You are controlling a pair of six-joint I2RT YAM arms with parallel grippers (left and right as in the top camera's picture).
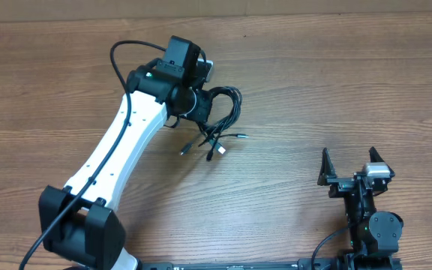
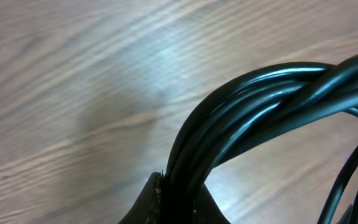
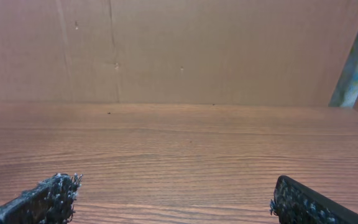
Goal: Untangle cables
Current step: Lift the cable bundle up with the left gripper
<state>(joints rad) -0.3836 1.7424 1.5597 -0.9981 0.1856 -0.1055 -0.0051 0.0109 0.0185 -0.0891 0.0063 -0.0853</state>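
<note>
The white-and-black left arm stretches diagonally from its base at the near-left corner, with the wrist bent downward at the far end. Its black left gripper has its jaws pinched tight on a bundle of thin black cables. The black right arm sits folded low by its base. The right gripper points away from that base, jaws spread wide.

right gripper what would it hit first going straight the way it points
Way looks free over the bare table; the right gripper would likely reach the brown board behind first.
</note>
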